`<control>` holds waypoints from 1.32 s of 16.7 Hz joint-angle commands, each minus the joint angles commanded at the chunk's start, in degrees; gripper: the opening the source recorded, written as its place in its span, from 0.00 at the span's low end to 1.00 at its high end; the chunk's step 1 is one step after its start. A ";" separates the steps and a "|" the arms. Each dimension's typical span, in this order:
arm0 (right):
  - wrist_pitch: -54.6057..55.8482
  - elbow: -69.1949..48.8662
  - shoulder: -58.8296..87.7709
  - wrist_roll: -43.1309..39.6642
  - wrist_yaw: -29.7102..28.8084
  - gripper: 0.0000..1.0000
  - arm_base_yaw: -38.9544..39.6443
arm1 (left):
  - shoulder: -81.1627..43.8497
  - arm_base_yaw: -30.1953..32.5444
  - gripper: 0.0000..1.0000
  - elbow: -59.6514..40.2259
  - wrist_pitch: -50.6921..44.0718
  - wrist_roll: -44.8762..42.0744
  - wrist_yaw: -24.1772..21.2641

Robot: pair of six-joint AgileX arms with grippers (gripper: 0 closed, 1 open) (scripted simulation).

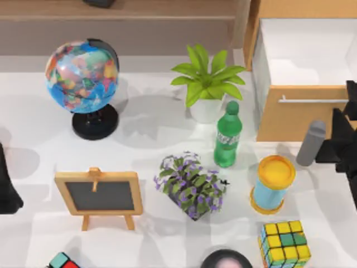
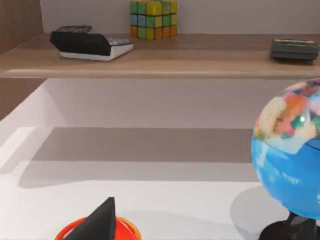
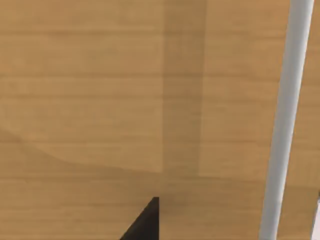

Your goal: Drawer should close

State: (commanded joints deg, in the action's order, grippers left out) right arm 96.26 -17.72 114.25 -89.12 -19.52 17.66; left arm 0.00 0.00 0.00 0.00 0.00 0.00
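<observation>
On the white table (image 1: 145, 167) the open drawer (image 1: 304, 120) looks stiff and should slide if pushed on its flat wooden front beside the handle (image 1: 312, 100), where the right gripper (image 1: 348, 125) is close, its fingers I cannot tell apart or together.

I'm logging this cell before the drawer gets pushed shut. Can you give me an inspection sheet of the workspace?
Surface: white table, crowded.
Job's things: drawer pulled open, white inside showing, silver handle on its tan front.
Clutter: globe, potted plant, green bottle, chalkboard, flower pot, yellow-lidded can, puzzle cube.
Hands: right hand close to the drawer front; left hand at the table's left edge.
Cables: nothing seen.
Surroundings: wooden shelf holding small items.
</observation>
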 joint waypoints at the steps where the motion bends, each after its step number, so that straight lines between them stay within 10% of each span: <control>1: 0.00 0.00 0.00 0.00 0.00 0.47 0.00 | 0.00 0.00 1.00 0.00 0.00 0.00 0.00; 7: 0.00 0.00 0.00 0.00 0.00 0.02 0.00 | 0.00 0.00 1.00 0.00 0.00 0.00 0.00; 22: 5.07 -8.30 -2.01 0.19 6.08 0.00 -1.22 | 0.00 0.00 1.00 0.00 0.00 0.00 0.00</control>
State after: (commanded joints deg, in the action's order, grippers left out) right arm 101.33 -26.02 112.24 -88.93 -13.43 16.44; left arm 0.00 0.00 0.00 0.00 0.00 0.00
